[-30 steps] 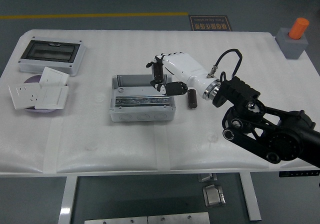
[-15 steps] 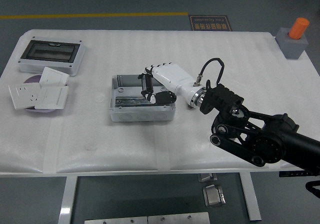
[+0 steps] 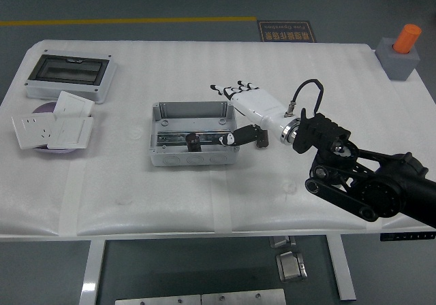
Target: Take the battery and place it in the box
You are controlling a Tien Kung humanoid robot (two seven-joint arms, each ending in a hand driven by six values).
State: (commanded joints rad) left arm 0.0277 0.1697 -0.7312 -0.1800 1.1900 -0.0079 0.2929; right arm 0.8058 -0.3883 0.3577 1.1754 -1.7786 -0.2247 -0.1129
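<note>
Small dark cylindrical battery (image 3: 193, 140) lies inside the open grey metal box (image 3: 193, 141), on its floor near the front wall, free of any grip. The box sits at the middle of the white padded table (image 3: 204, 196). The right hand (image 3: 246, 107), white-shelled with black fingers, hovers over the box's right rim, fingers spread and holding nothing. A second dark cylinder (image 3: 261, 137), probably another battery, lies just beside the box's right wall, partly hidden under the wrist. Near the far left corner rests a grey enclosure with a clear lid (image 3: 69, 77).
</note>
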